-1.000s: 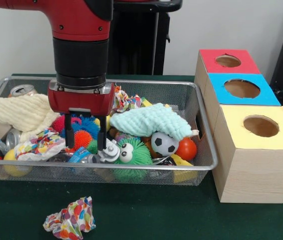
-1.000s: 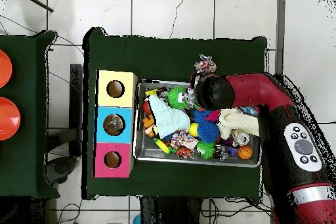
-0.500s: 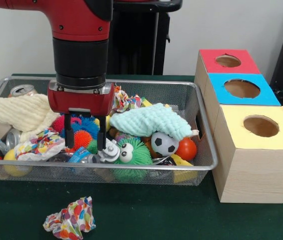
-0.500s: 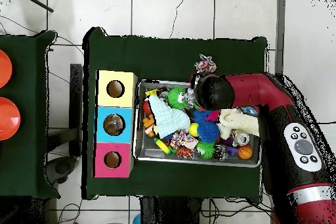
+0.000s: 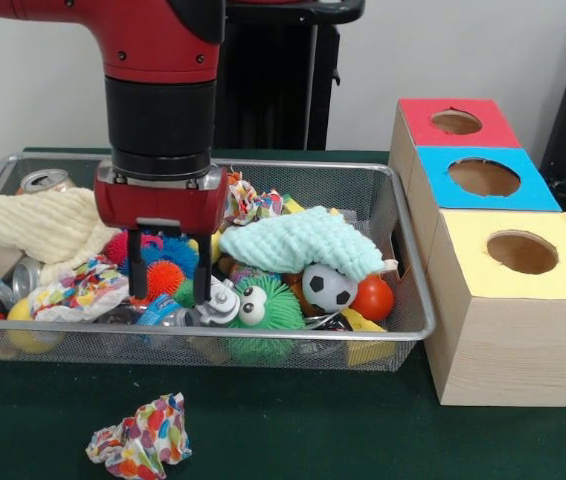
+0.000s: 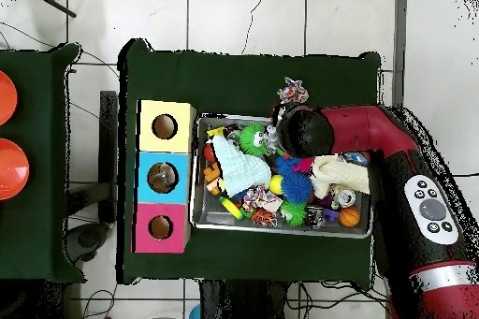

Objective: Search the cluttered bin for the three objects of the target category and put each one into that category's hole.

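I see wire-mesh bin [image 5: 403, 270] packed with spiky rubber balls [image 5: 163, 272], fuzzy green toy [image 5: 263, 305], knobbly mint cloth [image 5: 298, 240]. Gripper [image 5: 170, 262] spread apart, empty, fingers hovering above balls. Wooden box [image 5: 508, 300] with round holes just beside bin. Crumpled paper [image 5: 141, 437] on felt.

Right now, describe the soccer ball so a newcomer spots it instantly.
Start at the wire mesh bin beside the wooden boxes with coloured tops. At the bin's end nearest those boxes, look just under the edge of the mint-green cloth. The soccer ball sits between a green fuzzy toy with googly eyes and a red ball; it alone is white with black patches.
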